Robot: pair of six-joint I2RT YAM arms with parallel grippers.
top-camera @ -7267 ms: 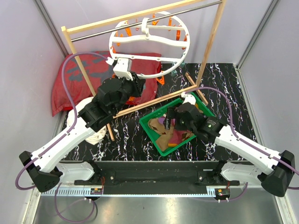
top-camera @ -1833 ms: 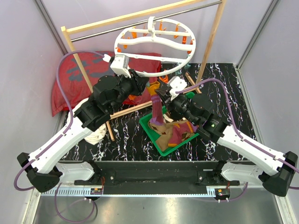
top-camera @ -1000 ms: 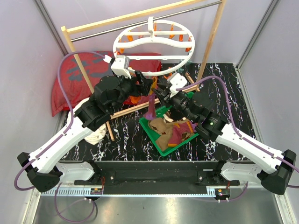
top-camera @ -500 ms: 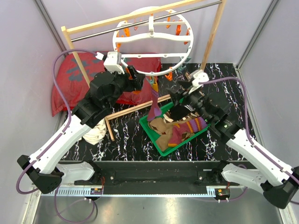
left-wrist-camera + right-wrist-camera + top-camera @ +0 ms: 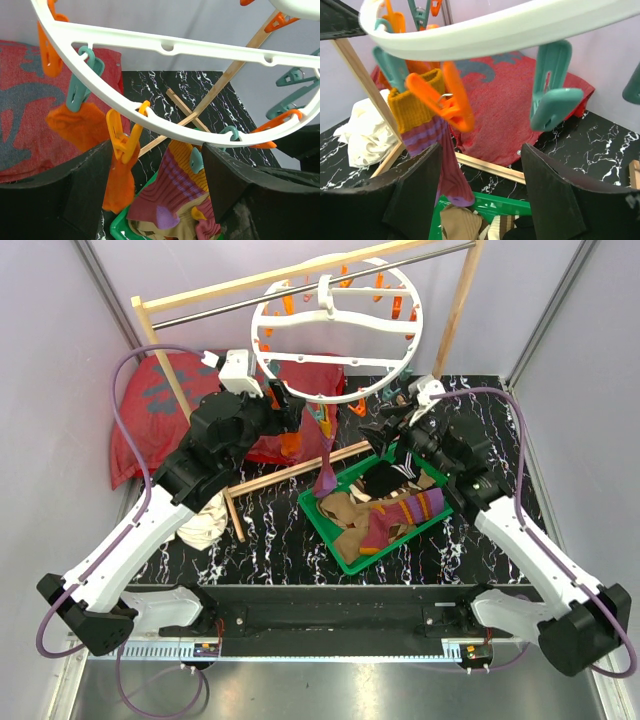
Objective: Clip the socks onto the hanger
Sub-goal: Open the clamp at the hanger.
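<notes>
The change that matters is on the right side. A second ago the right gripper [image 5: 480,170] was up at the ring, holding the purple striped sock [image 5: 327,462] against it. Now it has backed off to the right, fingers spread wide with nothing between them. The sock has not gone with it — it hangs by its orange-yellow cuff from the low edge of the hanger [image 5: 325,302], toe down near the rim of the green bin [image 5: 318,530]. A teal clip [image 5: 196,157] lies over the cuff in the left wrist view and an orange one sits in front of it in the right wrist view, so I cannot tell which is biting.

The hanger has also swung and now stands more upright than it did a second ago. The left gripper [image 5: 156,165] sits just below the ring, also wide open and empty. Two orange socks [image 5: 82,125] are pegged just left of the purple one.

I judge this sock done — the hold survives the release. The loose socks [image 5: 378,518] in the bin are what remains, so the next job is another pick there.
</notes>
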